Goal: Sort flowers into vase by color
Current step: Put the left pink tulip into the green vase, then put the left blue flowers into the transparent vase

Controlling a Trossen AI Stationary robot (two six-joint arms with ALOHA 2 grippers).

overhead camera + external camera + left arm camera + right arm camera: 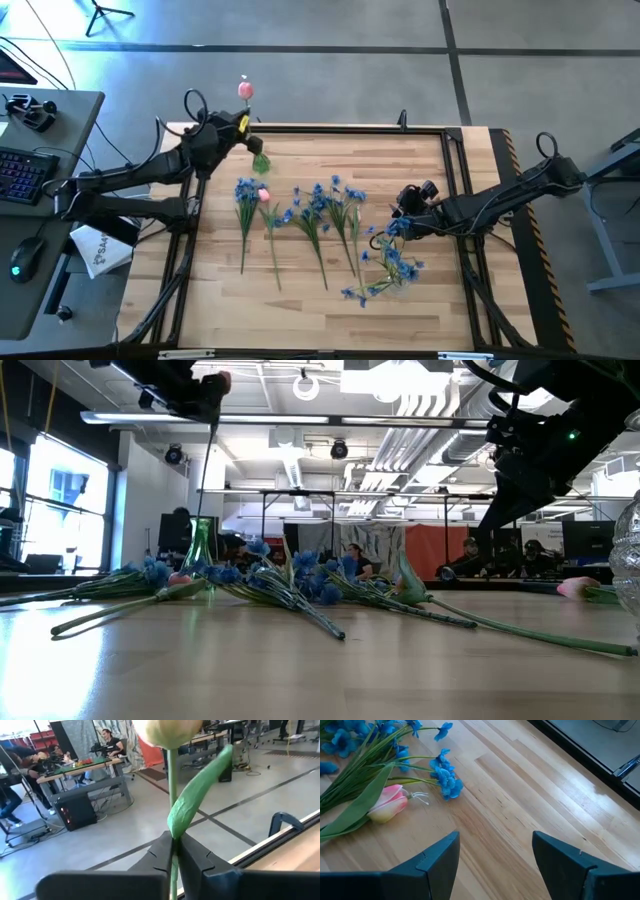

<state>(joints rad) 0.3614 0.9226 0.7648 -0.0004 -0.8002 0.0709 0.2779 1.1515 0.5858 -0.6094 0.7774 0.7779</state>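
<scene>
Wooden planks of the desk (420,170) carry a row of blue flower sprays (318,205) with a pink tulip (387,803) lying among them. The left claw (174,851), clenched on a pink tulip stem (172,785), holds that bloom high beyond the desk's far-left corner, above a green glass vase (199,544). If the stem tilts or catches the narrow neck, the vase could tip off the nearby edge. The right claw (492,854) hovers released over bare wood beside a clear vase (392,262) holding blue sprays; the near half of the desk offers open room.
</scene>
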